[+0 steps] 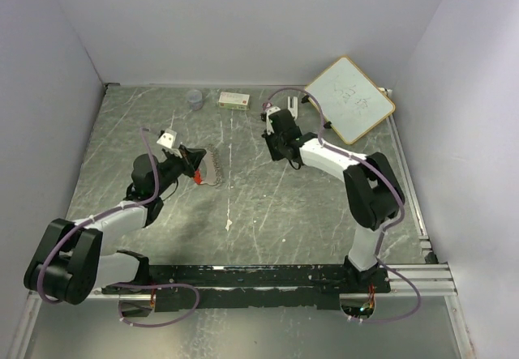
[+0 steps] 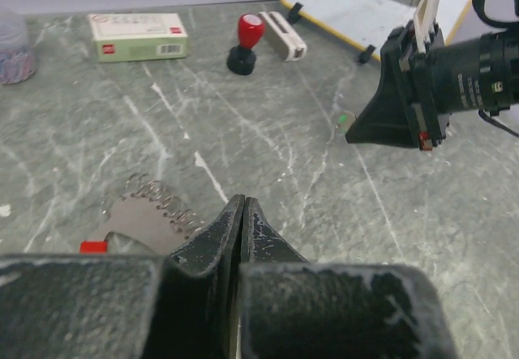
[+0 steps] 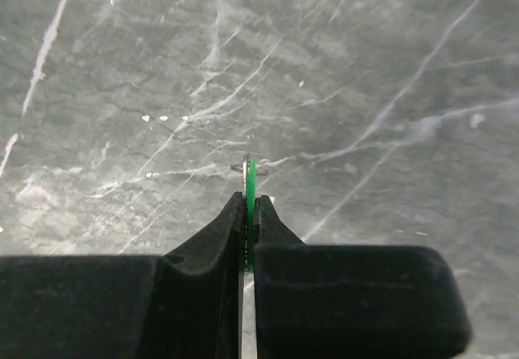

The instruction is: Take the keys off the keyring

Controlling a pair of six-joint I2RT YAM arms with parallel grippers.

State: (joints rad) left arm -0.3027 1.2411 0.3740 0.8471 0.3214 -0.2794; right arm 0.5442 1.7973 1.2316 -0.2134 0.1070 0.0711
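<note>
pinching the green key [image 3: 251, 182] in the fully shut right gripper [image 3: 247, 207] at frame centre, with the left gripper [image 2: 243, 205] closed on nothing above the keyring [image 2: 162, 201] and red key [image 2: 93, 246] at left, seemingly halfway, needing next a grip on that coil.

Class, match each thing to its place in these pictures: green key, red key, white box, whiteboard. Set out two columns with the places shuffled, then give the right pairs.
Things
1. green key
2. red key
3. white box
4. whiteboard

Places
A. far right corner of the table
B. on the table, next to the keyring
C. pinched in the shut right gripper
D. far edge, beside the clear cup

Pairs: 1-C, 2-B, 3-D, 4-A
</note>
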